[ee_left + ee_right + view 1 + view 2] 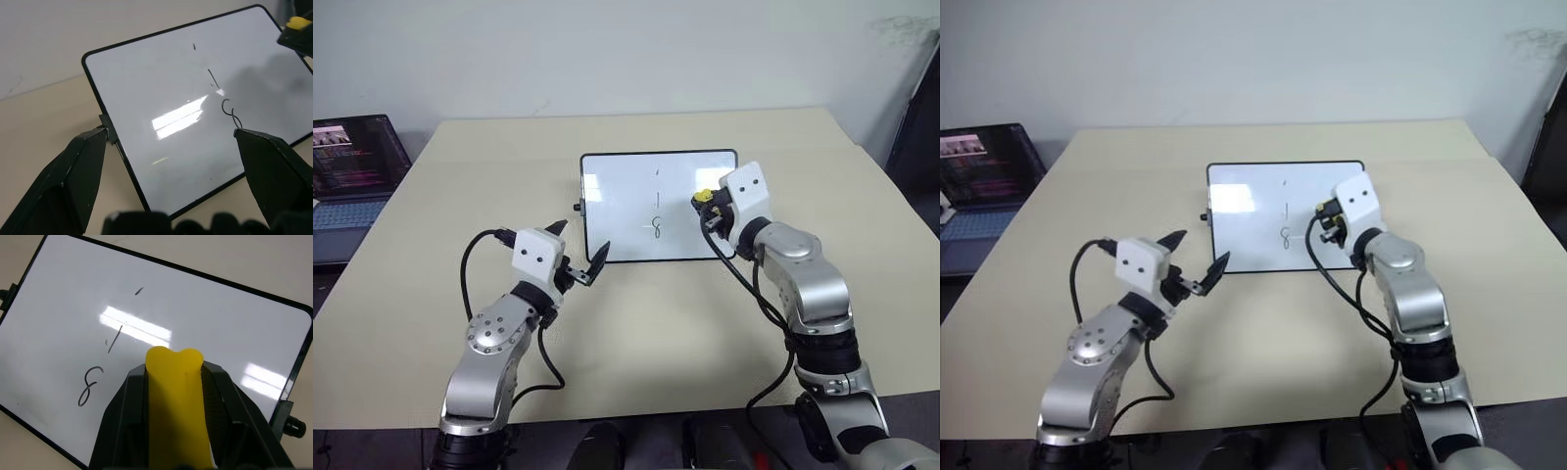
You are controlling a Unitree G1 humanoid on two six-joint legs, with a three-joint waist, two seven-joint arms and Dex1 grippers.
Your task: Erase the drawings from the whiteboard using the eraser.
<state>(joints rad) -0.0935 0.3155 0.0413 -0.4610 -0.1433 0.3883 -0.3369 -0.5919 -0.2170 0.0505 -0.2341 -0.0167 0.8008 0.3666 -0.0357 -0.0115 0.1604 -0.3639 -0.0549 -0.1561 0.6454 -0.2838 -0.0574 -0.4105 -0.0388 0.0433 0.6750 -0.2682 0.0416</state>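
Note:
The whiteboard [617, 211] stands at a slant on the table ahead of me, with a black frame and a small knob at its left side. The drawings [657, 208] run down its middle as a short tick, a stroke and a looped "8" [90, 387]. My right gripper [708, 210] hovers in front of the board's right part, to the right of the marks, shut on the yellow eraser [175, 401], whose end sticks out between the fingers. My left gripper [578, 247] stands open at the board's lower left corner, holding nothing.
An open laptop [352, 171] sits off the table's far left edge. The beige table [489, 176] has bare room all around the board. Black cables hang from both wrists. A dark object [920, 147] stands at the right edge.

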